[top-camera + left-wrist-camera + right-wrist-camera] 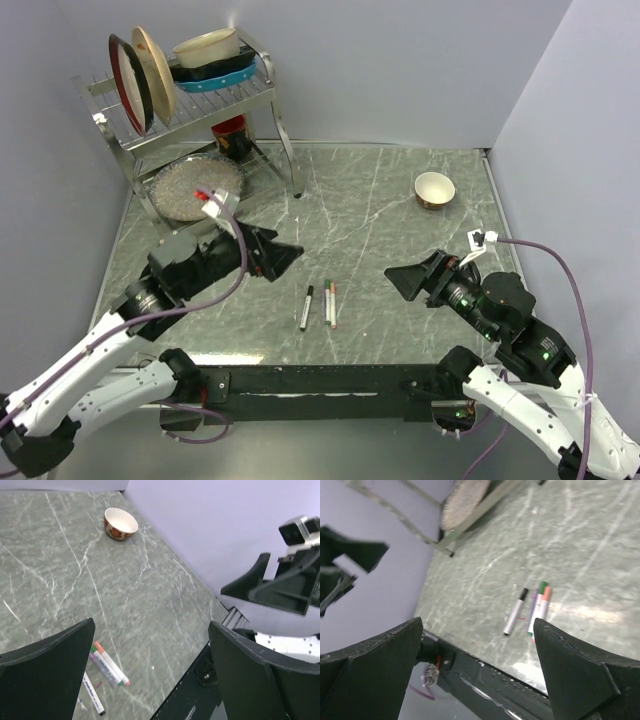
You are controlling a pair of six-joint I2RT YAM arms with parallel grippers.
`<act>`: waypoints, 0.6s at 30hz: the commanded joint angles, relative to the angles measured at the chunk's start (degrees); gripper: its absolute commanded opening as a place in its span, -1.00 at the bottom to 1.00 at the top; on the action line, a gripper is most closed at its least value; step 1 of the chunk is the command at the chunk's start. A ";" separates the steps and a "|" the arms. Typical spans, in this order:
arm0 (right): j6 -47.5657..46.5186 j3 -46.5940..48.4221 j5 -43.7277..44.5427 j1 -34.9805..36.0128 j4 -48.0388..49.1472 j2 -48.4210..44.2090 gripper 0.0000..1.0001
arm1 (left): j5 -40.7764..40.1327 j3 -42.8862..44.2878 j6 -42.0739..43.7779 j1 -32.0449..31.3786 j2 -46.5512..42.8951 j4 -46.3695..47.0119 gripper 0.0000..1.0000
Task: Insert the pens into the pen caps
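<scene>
Top external view: four pens (326,303) lie side by side near the front of the marbled grey-green surface (380,210), between the left hand (283,258) and the right hand (398,283). Both hands are spread wide and empty. The slim, smooth, round white barrels, three of them apparently touching, could roll or scatter if the broad black fingers nudge them. The coloured pen caps (310,291) appear seated.

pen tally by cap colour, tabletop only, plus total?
Black-capped pen: 1
Purple-capped pen: 1
Green-capped pen: 1
Orange-capped pen: 1
Total: 4
</scene>
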 commanded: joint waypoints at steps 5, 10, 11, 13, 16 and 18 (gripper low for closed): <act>0.95 0.07 3.57 0.18 -0.67 -0.66 1.00 | 1.08 -8.59 0.36 0.09 -7.99 1.32 0.99; 1.39 -0.64 2.78 0.18 -0.31 -0.13 1.00 | 0.90 -8.86 -0.26 0.09 -9.49 2.29 0.99; 1.39 -0.73 2.52 0.09 -0.22 0.04 1.00 | 1.16 -9.03 -0.35 0.09 -9.58 2.38 0.99; 1.13 -0.47 2.16 0.18 0.04 0.13 1.00 | 1.25 -9.12 -0.35 0.09 -9.66 2.55 0.99; 1.04 0.15 2.69 0.18 0.13 -0.13 1.00 | 1.86 -9.47 -0.88 0.09 -9.58 2.90 0.99; 0.86 0.15 2.69 0.18 0.39 -0.57 1.00 | 2.39 -9.65 -1.32 0.09 -9.40 3.17 0.99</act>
